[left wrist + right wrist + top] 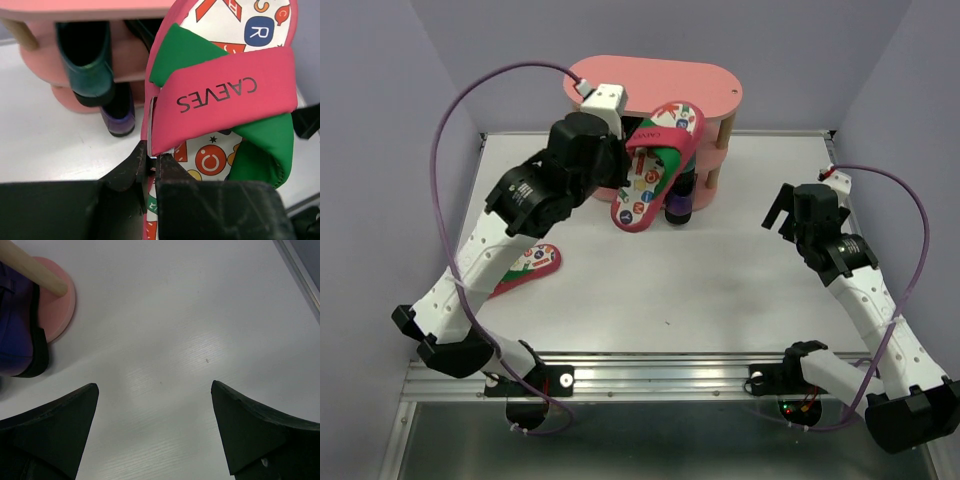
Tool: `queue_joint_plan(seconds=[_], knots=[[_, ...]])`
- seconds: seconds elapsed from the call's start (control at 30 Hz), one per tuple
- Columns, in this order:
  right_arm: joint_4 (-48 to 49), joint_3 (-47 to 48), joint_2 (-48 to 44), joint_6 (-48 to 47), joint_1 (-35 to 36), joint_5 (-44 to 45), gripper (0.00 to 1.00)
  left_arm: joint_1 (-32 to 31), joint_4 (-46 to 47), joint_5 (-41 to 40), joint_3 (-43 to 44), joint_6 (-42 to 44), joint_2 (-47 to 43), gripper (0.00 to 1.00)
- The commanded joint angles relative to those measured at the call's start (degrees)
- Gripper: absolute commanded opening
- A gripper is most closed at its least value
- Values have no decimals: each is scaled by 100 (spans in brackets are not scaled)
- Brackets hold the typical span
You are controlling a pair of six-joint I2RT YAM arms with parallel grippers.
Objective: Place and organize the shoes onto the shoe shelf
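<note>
White tabletop (pixel 720 270): the left gripper (pixel 152 167) pinches the raised flip-flop (pixel 655 165) by its thin sole edge, at the front of the shoe shelf (pixel 650 75), twelve o'clock; likely light, floppy foam, so hold near the strap (pixel 220 100); the right gripper (pixel 154 385) gapes empty at three o'clock

Red flip-flop (pixel 655 170) tilted before pink shelf (pixel 660 78); second flip-flop (pixel 528 266) well apart; purple loafer (pixel 678 205) apparently bottom tier.
</note>
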Motion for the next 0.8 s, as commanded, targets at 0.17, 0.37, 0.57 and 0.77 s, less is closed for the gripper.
queue_joint_plan(seconds=[0.17,0.37,0.57,0.77], knots=[[192,326,17,47,-51,141,100,728,951,-658,1749,-1,504,0],[192,300,35,73,-51,80,100,1125,1522,-649,2128,158,962,0],[174,326,26,73,-51,18,100,1485,2331,-623,1662,105,997,0],[121,344,35,82,-51,-8,100,1784,2340,-306,2171,61,1322,0]])
